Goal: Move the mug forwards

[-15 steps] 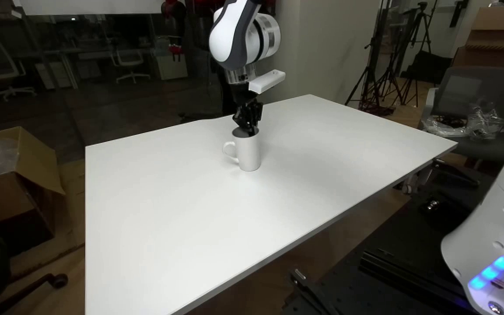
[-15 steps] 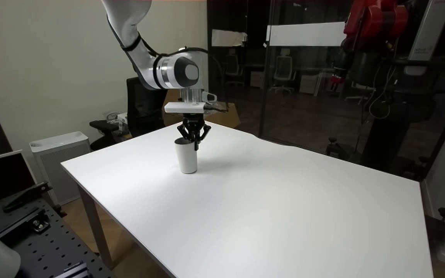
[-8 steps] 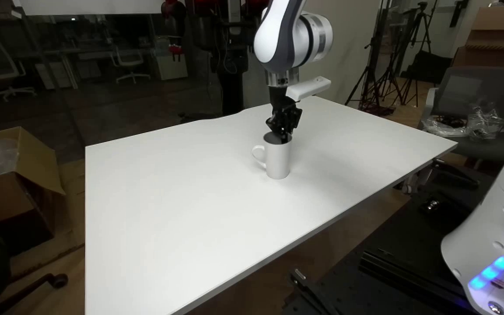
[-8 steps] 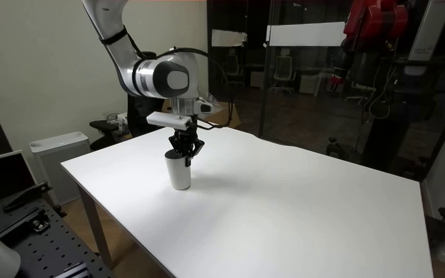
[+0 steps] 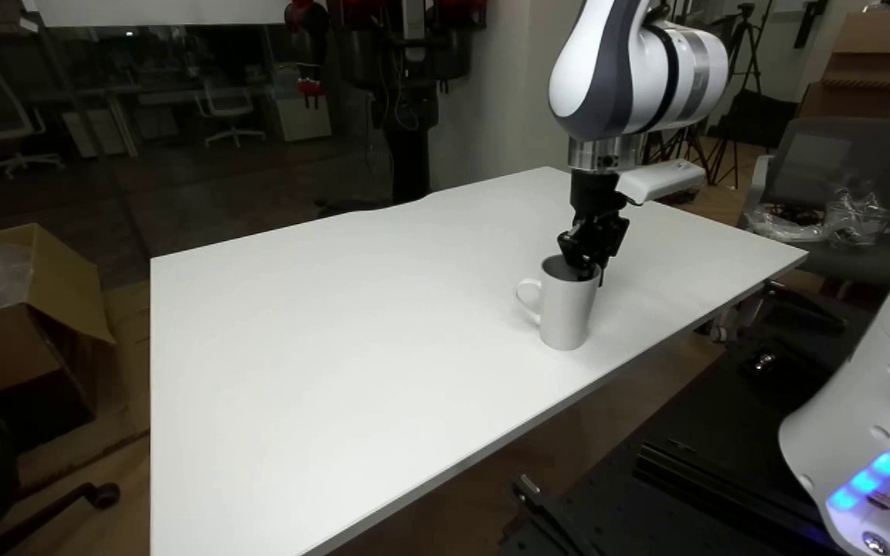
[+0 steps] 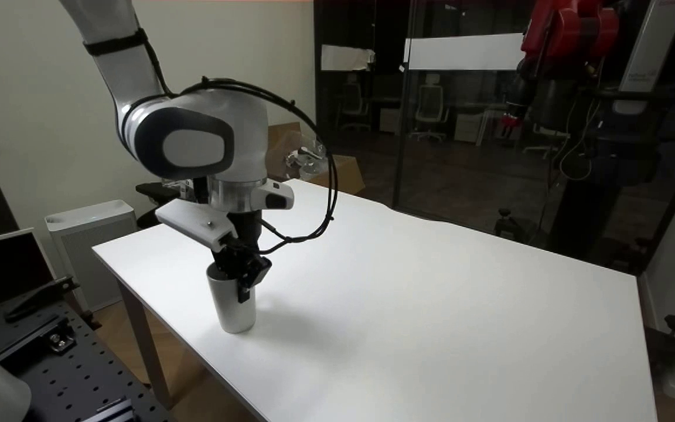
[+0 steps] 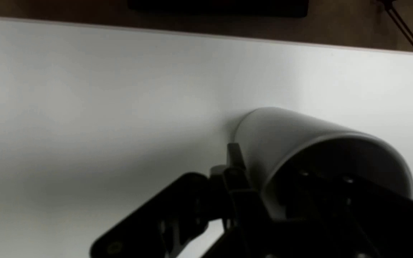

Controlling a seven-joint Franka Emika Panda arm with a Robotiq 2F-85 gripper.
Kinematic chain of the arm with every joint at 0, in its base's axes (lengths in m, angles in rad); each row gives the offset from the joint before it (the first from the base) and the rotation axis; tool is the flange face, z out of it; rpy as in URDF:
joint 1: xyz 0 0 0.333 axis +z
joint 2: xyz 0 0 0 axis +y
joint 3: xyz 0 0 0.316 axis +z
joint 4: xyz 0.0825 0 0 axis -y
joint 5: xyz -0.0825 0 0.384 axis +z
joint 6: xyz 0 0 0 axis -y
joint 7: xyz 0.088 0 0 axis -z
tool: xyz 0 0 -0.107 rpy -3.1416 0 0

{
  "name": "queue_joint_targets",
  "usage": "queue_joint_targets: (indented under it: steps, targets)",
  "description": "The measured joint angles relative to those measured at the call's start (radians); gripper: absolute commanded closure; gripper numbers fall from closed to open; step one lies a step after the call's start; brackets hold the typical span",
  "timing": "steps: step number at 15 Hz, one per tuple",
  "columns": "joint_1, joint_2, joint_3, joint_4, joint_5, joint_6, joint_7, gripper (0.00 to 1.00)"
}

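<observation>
The plain white mug (image 5: 562, 316) is near the table edge on the robot base's side, and it also shows in an exterior view (image 6: 225, 305). It leans slightly; I cannot tell if its bottom touches the table. Its handle (image 5: 526, 300) points away from my gripper. My gripper (image 5: 592, 275) points down and is opening around the mug's wall. In the wrist view the mug (image 7: 281, 125) lies right of the outer finger (image 7: 236, 156), which is against its outside. The other finger goes into the dark mouth, its tip hidden.
The white table (image 5: 321, 347) fills the middle of both exterior views. Its edge (image 7: 192, 34) runs close past the mug in the wrist view. The robot base (image 5: 870, 417) stands beyond that edge. A cardboard box (image 5: 20, 332) and a chair (image 5: 839, 201) stand off the table.
My gripper and the mug have moved together across the table toward the robot base's side. The gripper was shut on the mug's wall and is now opening.
</observation>
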Motion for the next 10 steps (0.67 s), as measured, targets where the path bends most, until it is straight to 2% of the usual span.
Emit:
queue_joint_targets:
  steps: [6, 7, 10]
  targets:
    - [-0.052, -0.001, -0.005, -0.012, 0.054, 0.0, -0.116, 0.04]
    - [-0.057, -0.001, -0.005, -0.012, 0.056, 0.0, -0.126, 0.0]
    - [-0.061, -0.001, -0.01, -0.009, 0.048, 0.0, -0.134, 0.0]
